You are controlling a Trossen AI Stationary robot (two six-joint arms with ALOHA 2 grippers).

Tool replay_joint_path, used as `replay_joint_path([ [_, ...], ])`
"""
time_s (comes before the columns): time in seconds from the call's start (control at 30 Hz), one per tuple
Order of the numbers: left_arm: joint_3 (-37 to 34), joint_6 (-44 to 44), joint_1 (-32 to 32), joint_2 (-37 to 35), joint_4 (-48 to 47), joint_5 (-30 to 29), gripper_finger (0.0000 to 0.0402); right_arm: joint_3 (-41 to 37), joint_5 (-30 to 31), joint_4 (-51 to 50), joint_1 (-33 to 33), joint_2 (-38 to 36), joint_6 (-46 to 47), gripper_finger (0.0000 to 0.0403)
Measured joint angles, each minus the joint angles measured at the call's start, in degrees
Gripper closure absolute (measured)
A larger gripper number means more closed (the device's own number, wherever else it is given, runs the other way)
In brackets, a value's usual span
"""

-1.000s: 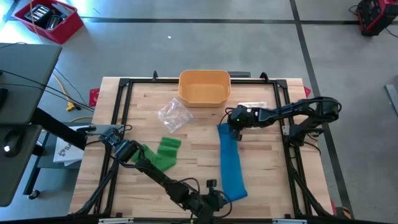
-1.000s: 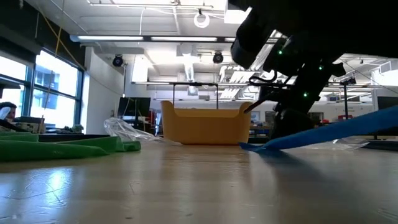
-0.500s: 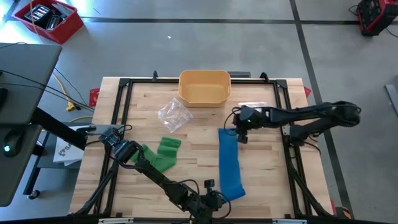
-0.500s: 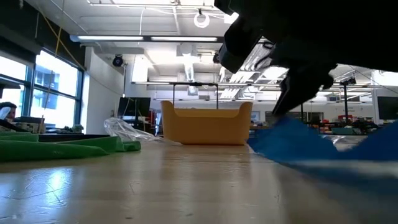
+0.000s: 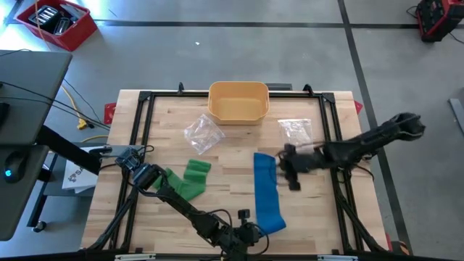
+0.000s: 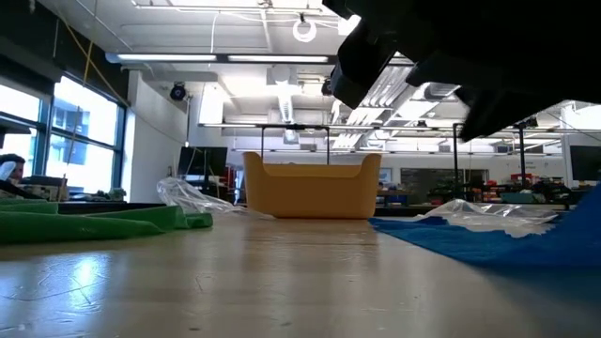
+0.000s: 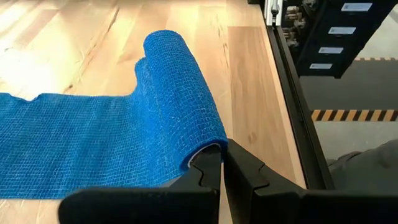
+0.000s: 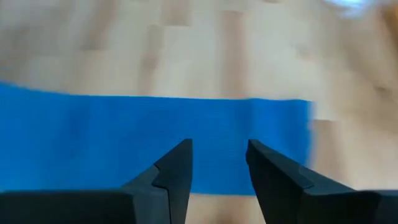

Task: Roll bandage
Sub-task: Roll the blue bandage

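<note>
- The far end of the blue bandage (image 5: 266,190) has been let go by the right gripper (image 5: 291,168), and its fingers are now spread apart.
- The bandage's strip nearer than its far end, lifted before, has now sunk to the table (image 5: 225,174).
- The right gripper has been pulled back, away from the bandage.

Bright overhead strip lights; glare on table (image 6: 188,282); right wrist view blurred, probably motion.

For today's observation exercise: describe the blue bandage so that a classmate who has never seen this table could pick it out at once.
Start at the yellow tub at the far edge of the wooden table. Nearer than it, and a little to the right, lies the blue bandage, a long flat strip running to the near edge, where its rolled end sits at the shut left gripper. It is the only blue item; the folded cloth to its left is green.
</note>
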Motion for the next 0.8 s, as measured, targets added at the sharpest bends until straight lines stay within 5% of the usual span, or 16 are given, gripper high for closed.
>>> replay_joint_path([
  [0.37,0.0,-1.6,-1.8,-0.1,-0.4,0.3,0.0401,0.0,23.0,12.1,40.6,5.8,15.7,0.0259],
  [0.6,0.0,-5.9,-1.5,-0.1,5.5,7.6,0.0401,0.0,29.7,27.7,48.4,18.8,20.4,0.0259],
  [0.8,0.1,-4.4,0.4,-0.1,9.8,10.9,0.0401,0.0,33.8,35.3,52.5,22.7,22.7,0.0259],
])
